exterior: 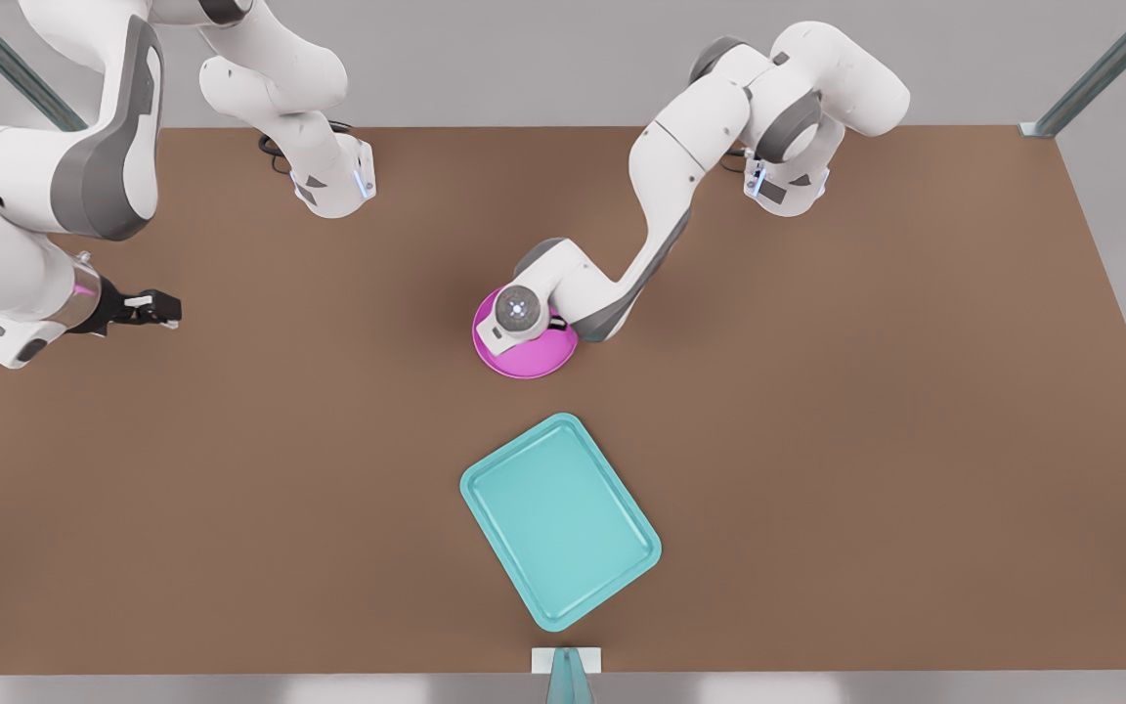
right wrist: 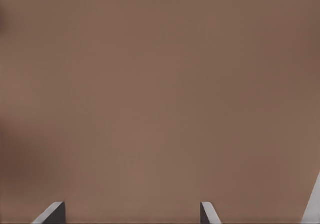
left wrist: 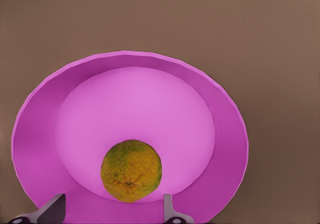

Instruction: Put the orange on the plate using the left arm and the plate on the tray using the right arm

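Hovering over the plate [exterior: 524,364] near the desk's [exterior: 817,440] middle, the left gripper [left wrist: 112,211] has its fingers apart, one on each side of the orange [left wrist: 131,171] and clear of it as far as I can judge. The orange sits inside the plate, off-centre, at the foot of the rim slope nearest that gripper. Right gripper [exterior: 154,309] waits at the front view's left edge, well apart from everything, fingers spread over bare desk in its wrist view. Tray [exterior: 560,520] lies between the plate and the front edge, near but not touching, turned at an angle. My worries: if the left fingers clip the orange on the way up, it rolls; round fruit, shallow dish. When the right gripper pinches the rim, any tilt sends the orange off. A one-sided rim pinch may also slip under the added weight. With the tray skewed, a careless set-down could leave the plate riding on its raised edge.
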`<state>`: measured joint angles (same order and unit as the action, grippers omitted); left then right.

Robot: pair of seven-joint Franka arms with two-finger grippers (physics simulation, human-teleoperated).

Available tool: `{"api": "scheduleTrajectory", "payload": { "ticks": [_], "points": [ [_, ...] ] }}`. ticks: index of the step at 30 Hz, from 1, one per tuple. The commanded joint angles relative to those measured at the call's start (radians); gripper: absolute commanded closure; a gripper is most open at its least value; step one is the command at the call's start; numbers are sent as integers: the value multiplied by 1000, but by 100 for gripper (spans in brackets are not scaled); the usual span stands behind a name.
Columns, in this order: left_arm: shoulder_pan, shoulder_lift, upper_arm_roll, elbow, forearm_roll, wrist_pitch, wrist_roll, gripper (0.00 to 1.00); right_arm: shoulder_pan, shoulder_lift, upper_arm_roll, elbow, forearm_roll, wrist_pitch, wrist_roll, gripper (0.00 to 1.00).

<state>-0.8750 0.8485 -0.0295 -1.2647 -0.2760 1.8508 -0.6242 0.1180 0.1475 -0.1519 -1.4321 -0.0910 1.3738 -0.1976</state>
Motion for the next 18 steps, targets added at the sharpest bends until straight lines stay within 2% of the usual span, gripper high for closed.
{"api": "scheduleTrajectory", "payload": {
  "ticks": [1, 2, 3, 5, 6, 7, 8, 9, 10, 11, 13, 18],
  "points": [
    [33, -51, 40, 4, -3, -91, -293, 0, 2, -3, 0, -1, 1, -5, 4, 0],
    [140, -198, 109, 5, -5, -315, -201, 0, 9, 3, 0, -10, 5, -7, 0, 0],
    [240, -321, 199, 82, 6, -505, -77, 0, 15, 66, 3, -33, 121, -45, 0, 0],
    [246, -338, 476, 243, 18, -665, 158, 0, 117, 237, 8, -33, 381, -61, 6, 0],
    [245, -353, 552, 251, 21, -674, 193, 0, 189, 325, 8, -28, 482, -6, 7, 0],
    [246, -358, 563, 251, 53, -702, 225, 0, 276, 354, 8, -42, 505, 111, 12, 0],
    [319, -401, 499, 252, 69, -722, 391, 0, 377, 343, 9, -128, 510, 310, 82, 0],
    [525, -456, 242, 243, 138, -708, 406, 0, 465, 343, 8, -200, 528, 476, 107, 0],
    [602, -555, 91, 84, 254, -592, 411, 0, 508, 322, 20, -286, 530, 623, 148, 0],
    [626, -655, 80, -59, 261, -493, 414, 0, 552, 302, 48, -369, 530, 767, 211, 0],
    [626, -640, 83, -39, 270, -524, 403, 0, 605, 299, 84, -472, 530, 949, 385, 0],
    [626, -626, 80, -2, 253, -604, 410, 0, 589, 253, 92, -614, 568, 949, 411, 0]
  ]
}}
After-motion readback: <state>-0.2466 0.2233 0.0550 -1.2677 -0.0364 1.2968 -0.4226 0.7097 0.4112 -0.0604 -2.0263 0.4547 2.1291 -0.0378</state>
